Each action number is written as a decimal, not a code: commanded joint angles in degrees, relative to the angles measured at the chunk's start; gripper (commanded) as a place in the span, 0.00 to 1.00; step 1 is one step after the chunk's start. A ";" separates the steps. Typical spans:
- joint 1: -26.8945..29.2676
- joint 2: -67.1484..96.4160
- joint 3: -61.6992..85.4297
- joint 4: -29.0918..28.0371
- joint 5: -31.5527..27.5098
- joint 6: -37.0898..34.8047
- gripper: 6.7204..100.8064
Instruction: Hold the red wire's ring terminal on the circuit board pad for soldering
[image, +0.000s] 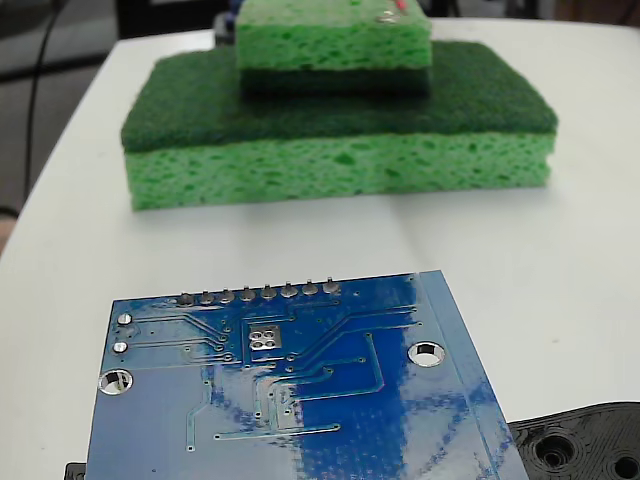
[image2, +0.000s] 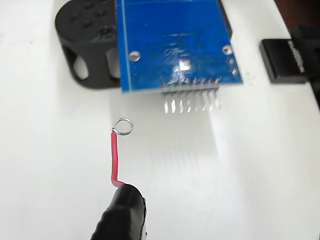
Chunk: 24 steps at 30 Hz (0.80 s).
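Fixed view first: you've got the circuit board (image: 300, 390) filling the bottom of the picture, glossy blue, tilted up toward you. The pad (image: 263, 339) sits just left of the board's middle, a small grey square with four dark dots, directly below the row of solder bumps (image: 258, 293) along the top edge. One mounting hole (image: 427, 353) lies at 3 o'clock from the pad, another (image: 115, 380) at about 8 o'clock. A black plastic part (image: 585, 445) pokes out at the board's lower right. Well behind, at 12 o'clock, two green sponges (image: 340, 140) are stacked, and a speck of red and silver shows on the top one's far edge, too small to name.

Now the wrist view: the board (image2: 172, 45) is at the top, its pins (image2: 192, 102) pointing down at 6 o'clock. The pad (image2: 185, 64) is there near the pin edge. The red wire (image2: 115, 162) rises from the black gripper finger at the bottom, and the ring terminal (image2: 123, 126) sits at its tip, over bare white table (image2: 250, 175), at roughly 7 o'clock from the pad and clearly apart from the board. You can see the gripper finger itself here, and it's closed on the red wire
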 joint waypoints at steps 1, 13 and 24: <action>-0.35 1.67 2.55 -0.18 0.97 0.18 0.99; -8.00 29.53 14.85 9.58 8.44 3.69 0.99; -7.91 29.44 14.15 12.22 8.44 4.13 0.99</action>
